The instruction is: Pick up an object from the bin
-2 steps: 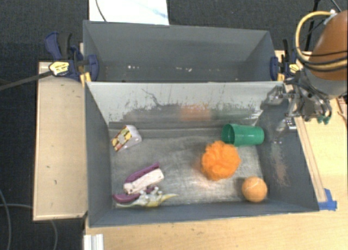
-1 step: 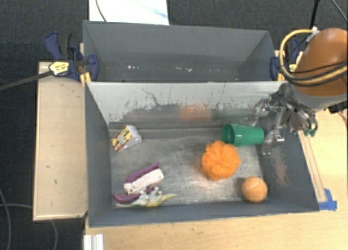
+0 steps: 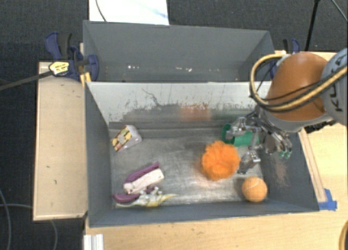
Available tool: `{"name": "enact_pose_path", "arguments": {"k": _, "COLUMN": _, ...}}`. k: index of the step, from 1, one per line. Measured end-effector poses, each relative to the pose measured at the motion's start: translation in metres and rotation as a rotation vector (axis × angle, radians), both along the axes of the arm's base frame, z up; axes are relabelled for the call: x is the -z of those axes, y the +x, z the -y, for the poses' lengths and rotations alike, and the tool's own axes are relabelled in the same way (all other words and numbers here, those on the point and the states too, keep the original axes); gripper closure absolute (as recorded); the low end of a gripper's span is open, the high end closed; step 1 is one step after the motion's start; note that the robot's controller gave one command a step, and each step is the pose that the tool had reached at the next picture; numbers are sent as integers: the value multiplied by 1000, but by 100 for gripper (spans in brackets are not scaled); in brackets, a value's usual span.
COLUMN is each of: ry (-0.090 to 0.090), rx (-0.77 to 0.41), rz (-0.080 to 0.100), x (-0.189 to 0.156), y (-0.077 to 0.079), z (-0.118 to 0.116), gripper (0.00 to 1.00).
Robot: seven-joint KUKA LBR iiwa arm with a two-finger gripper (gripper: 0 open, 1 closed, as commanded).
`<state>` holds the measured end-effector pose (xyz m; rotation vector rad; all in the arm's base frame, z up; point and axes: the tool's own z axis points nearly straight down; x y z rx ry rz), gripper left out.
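My gripper (image 3: 254, 148) is down inside the grey metal bin (image 3: 174, 53), right of centre in the frame and near the bin's right wall. Can't tell from this angle if it's released or clenched: the metal parts run together there.

Closest thing is a fuzzy orange pom-pom (image 3: 220, 160), just left of the gripper. It's touching or nearly so, can't tell which. It lies on the bin floor, centre-right of the frame.

Next is a small orange ball (image 3: 254, 189), directly below the gripper in the frame, near the bin's front wall at lower right. Ball and pom-pom lie close together with a thin gap between them.

There's a green piece (image 3: 229, 133) at the gripper's upper left, at the foot of the bin's back slope. Can't tell if it's part of me or a loose thing.

Above the gripper is my wrist's orange cover (image 3: 296, 86), upper right of the frame. Yellow-and-black cables (image 3: 260, 88) loop round its left side.

The rest lies well apart from me, on the left half of the floor:
- A yellow-and-white packet (image 3: 125, 137) at mid left, tilted.
- A purple-and-white toy (image 3: 144, 177) at lower left.
- A pale yellow thing (image 3: 152, 200) just under the toy in the frame, by the front wall, apparently touching the toy.
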<state>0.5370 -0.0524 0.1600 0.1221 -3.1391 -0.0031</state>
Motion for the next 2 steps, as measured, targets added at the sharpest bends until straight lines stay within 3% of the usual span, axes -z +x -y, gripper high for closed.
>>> {"name": "enact_pose_path", "arguments": {"k": 1, "ry": -2, "rx": 1, "rz": 3, "x": 0, "y": 1, "z": 3, "gripper": 0}}
{"name": "enact_pose_path", "arguments": {"k": 2, "ry": -4, "rx": -241, "rz": 11, "x": 26, "y": 5, "z": -3, "gripper": 0}}
